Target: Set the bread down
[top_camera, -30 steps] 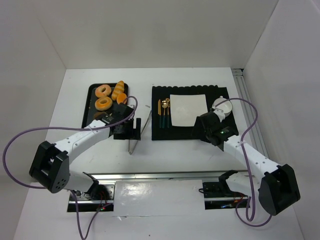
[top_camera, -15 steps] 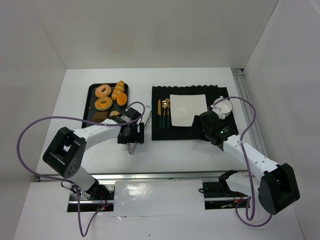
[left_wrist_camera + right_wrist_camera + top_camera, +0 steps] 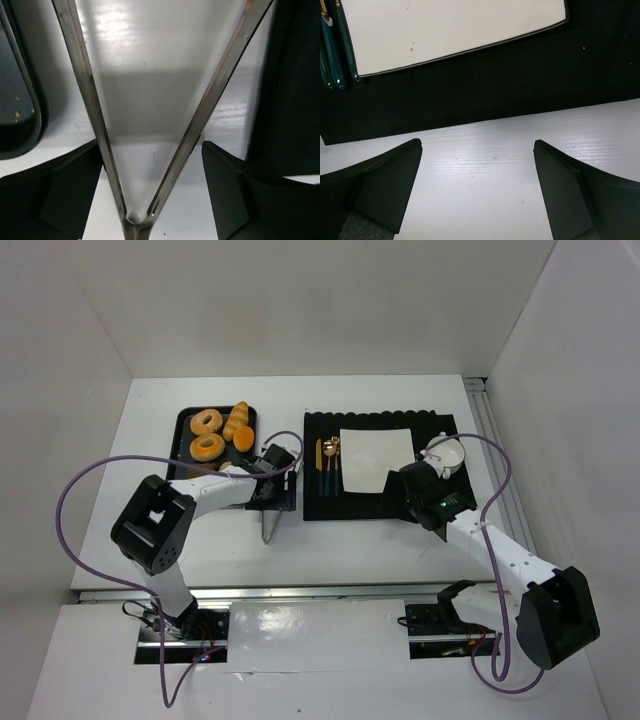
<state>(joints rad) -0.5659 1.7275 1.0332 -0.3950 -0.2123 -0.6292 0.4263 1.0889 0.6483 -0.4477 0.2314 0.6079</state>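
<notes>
Early stage: straddles tongs (image 3: 97,125) with left tool (image 3: 150,150) spread, holds right tool (image 3: 477,150) spread, empty; plate (image 3: 375,460) bare, bread on tray.

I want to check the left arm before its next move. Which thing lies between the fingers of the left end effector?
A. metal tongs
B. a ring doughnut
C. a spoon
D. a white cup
A: the left wrist view shows V-shaped metal tongs lying on the table, their two arms between the open fingers of the left end effector.
</notes>
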